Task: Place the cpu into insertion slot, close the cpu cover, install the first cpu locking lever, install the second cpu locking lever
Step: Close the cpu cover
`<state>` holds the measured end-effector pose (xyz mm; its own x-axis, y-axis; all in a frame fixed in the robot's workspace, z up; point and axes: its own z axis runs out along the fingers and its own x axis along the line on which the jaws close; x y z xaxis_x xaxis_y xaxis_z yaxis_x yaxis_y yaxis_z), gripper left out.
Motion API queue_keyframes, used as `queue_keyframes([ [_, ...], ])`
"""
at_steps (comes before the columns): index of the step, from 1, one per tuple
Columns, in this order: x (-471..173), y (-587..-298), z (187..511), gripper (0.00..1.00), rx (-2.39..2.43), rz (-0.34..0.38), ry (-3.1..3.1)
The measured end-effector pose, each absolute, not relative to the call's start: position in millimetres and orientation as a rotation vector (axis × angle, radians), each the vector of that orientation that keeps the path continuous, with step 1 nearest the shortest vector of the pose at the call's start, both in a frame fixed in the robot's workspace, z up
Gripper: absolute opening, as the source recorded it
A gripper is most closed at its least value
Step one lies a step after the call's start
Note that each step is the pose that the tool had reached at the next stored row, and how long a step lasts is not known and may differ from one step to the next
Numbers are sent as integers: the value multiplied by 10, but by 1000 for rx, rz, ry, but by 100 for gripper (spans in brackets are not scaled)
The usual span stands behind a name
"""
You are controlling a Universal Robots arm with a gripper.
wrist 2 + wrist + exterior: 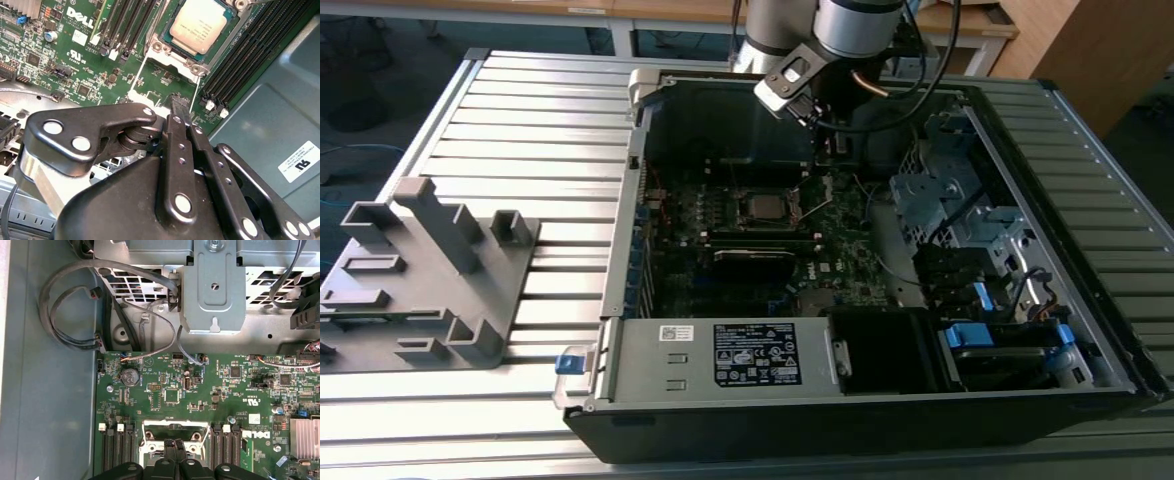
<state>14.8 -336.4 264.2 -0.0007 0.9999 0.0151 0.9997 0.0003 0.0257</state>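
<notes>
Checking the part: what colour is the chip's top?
Dull silver-grey; the chip shows best in the second wrist view.

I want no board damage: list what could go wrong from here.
The gripper, jaws shut, hangs close above the board beside a thin locking lever; a slip could scrape the board's small parts. The cpu sits with both levers looking unlatched, so a bump might shift it.

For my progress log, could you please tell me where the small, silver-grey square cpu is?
In the second wrist view, the cpu sits in the motherboard socket, flanked by black memory slots.
</notes>
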Motion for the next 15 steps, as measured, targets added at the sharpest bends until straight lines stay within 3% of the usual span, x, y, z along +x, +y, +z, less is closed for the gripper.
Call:
queue_keyframes([
  [15, 332, -3364, 2635, 11, 2217, 48, 2218],
])
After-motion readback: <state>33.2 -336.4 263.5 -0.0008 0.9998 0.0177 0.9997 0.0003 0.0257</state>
